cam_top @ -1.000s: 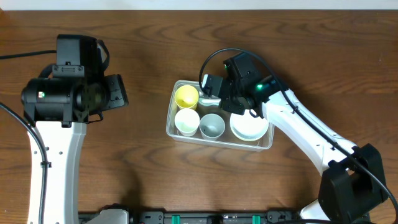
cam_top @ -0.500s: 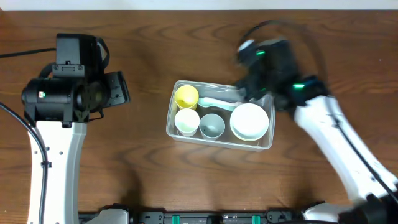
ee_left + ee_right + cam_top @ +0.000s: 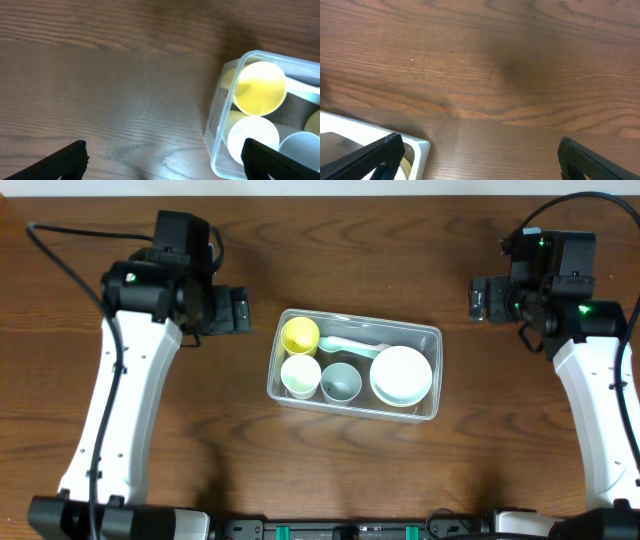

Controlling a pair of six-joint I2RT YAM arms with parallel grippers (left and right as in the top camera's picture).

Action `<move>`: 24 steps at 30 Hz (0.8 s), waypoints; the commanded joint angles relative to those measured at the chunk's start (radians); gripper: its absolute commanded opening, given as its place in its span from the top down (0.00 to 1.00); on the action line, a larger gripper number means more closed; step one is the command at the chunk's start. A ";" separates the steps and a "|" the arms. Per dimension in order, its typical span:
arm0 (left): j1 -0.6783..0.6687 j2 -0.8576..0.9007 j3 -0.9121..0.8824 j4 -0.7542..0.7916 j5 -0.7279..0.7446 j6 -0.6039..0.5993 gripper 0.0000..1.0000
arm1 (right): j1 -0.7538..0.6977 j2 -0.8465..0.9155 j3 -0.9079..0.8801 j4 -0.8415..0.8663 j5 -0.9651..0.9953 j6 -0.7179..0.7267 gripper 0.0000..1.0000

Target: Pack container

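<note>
The clear plastic container (image 3: 432, 370) sits at the table's centre. It holds a yellow cup (image 3: 299, 335), a white cup (image 3: 300, 376), a pale grey-blue cup (image 3: 341, 382), a white bowl (image 3: 401, 374) and a pale spoon (image 3: 352, 347). My left gripper (image 3: 232, 310) is open and empty, left of the container; its wrist view shows the container's corner (image 3: 235, 75) with the yellow cup (image 3: 259, 88) and white cup (image 3: 252, 139). My right gripper (image 3: 480, 298) is open and empty, up and to the right of the container; its wrist view shows the container's corner (image 3: 417, 145).
Bare wooden table surrounds the container on every side. Black cables run off both arms near the top edge.
My right gripper has pulled out of the container and swung up to the right, leaving the spoon inside. My left arm has moved up and right, closer to the container.
</note>
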 commanded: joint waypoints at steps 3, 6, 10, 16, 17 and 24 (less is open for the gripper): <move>0.002 0.020 0.011 0.009 -0.011 0.013 0.02 | -0.004 -0.010 0.004 -0.021 -0.025 0.030 0.01; 0.002 -0.003 0.011 0.000 -0.011 0.000 0.02 | -0.004 -0.038 0.004 -0.069 -0.024 0.078 0.01; 0.002 -0.081 0.011 -0.002 -0.011 -0.006 0.02 | -0.004 -0.116 0.000 -0.111 0.005 0.126 0.01; 0.001 -0.249 -0.020 -0.017 -0.011 -0.006 0.02 | -0.003 -0.286 -0.040 -0.159 0.036 0.161 0.01; 0.001 -0.286 -0.040 -0.018 -0.011 -0.006 0.02 | 0.000 -0.331 -0.064 -0.163 0.048 0.162 0.01; 0.001 -0.626 -0.341 0.077 -0.011 -0.006 0.02 | 0.059 -0.657 -0.343 -0.145 0.156 0.183 0.01</move>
